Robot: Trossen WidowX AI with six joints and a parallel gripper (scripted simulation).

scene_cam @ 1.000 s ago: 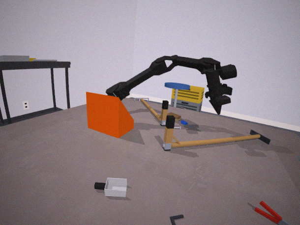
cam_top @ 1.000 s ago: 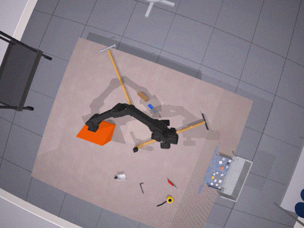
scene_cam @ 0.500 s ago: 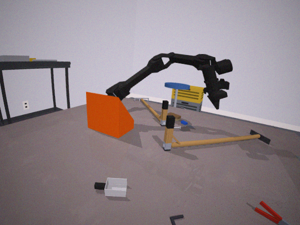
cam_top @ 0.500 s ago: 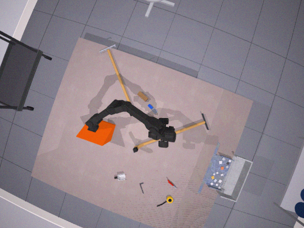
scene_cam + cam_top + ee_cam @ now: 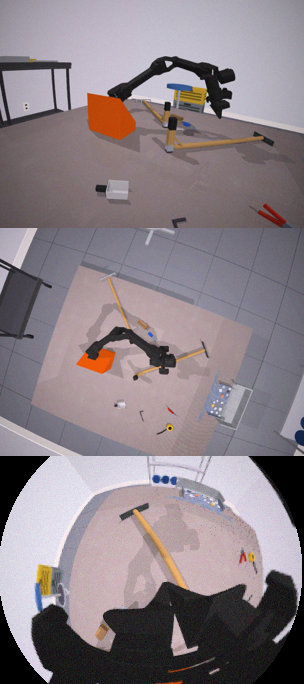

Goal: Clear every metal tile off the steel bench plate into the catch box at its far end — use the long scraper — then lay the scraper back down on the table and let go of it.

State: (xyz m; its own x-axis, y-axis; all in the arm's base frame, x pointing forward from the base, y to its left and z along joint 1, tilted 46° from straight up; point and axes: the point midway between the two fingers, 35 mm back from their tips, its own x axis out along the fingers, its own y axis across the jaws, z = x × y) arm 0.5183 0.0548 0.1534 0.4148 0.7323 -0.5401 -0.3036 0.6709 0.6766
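The long scraper (image 5: 190,355) (image 5: 219,143) (image 5: 160,548) lies on the table, its black blade toward the plate side and its black-topped grip standing upright at the other end. My gripper (image 5: 220,117) (image 5: 165,584) is shut and empty, raised above the scraper's handle, tips down; the top view hides its tips. The steel bench plate (image 5: 210,399) carries many small tiles, mostly white, with an orange tile (image 5: 222,396) and a yellow tile (image 5: 213,405). The catch box (image 5: 234,402) (image 5: 202,488) adjoins the plate's far end. No tiles can be made out in it.
A second long tool (image 5: 114,292) (image 5: 152,109) with a grey head lies behind. An orange block (image 5: 94,365) (image 5: 104,117) stands by the arm's base. A wooden block (image 5: 142,324), blue-handled tool (image 5: 150,334), small clear tray (image 5: 121,404) (image 5: 117,190), hex key (image 5: 141,415) and red-handled pliers (image 5: 170,410) lie around.
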